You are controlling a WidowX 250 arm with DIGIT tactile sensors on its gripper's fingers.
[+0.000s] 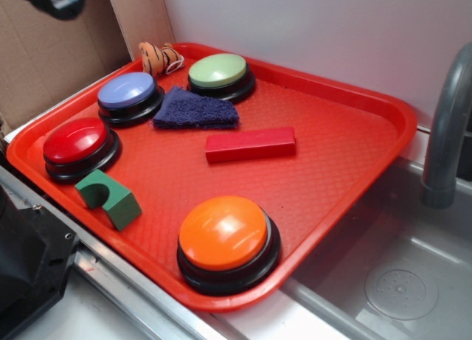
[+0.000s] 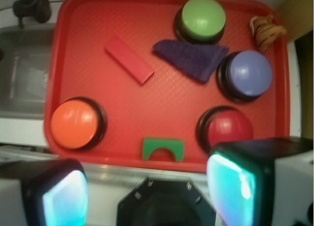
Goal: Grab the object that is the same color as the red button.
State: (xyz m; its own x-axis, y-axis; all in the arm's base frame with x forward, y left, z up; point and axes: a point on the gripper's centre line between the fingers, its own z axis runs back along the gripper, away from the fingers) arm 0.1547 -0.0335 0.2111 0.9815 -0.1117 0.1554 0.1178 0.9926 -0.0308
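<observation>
The object, a long flat red block (image 1: 250, 144) (image 2: 128, 60), lies flat near the middle of the red tray (image 1: 346, 133) (image 2: 88, 30). The red button (image 1: 76, 141) (image 2: 228, 128) stands on its black base at the tray's left side in the exterior view. My gripper (image 2: 147, 194) is high above the tray's near edge, open, with nothing between its fingers. Its two fingers (image 2: 64, 199) fill the bottom corners of the wrist view. The gripper shows just at the top left edge of the exterior view.
On the tray also stand an orange button (image 1: 225, 233) (image 2: 74, 124), a blue button (image 1: 127, 91) (image 2: 248, 74) and a green button (image 1: 218, 72) (image 2: 203, 17). A purple cloth (image 1: 193, 110) (image 2: 194, 59), a green arch block (image 1: 110, 200) (image 2: 163, 149) and a tiger toy (image 1: 158, 57) (image 2: 265, 31) lie there too. A sink (image 1: 398, 273) and faucet (image 1: 446, 126) are right.
</observation>
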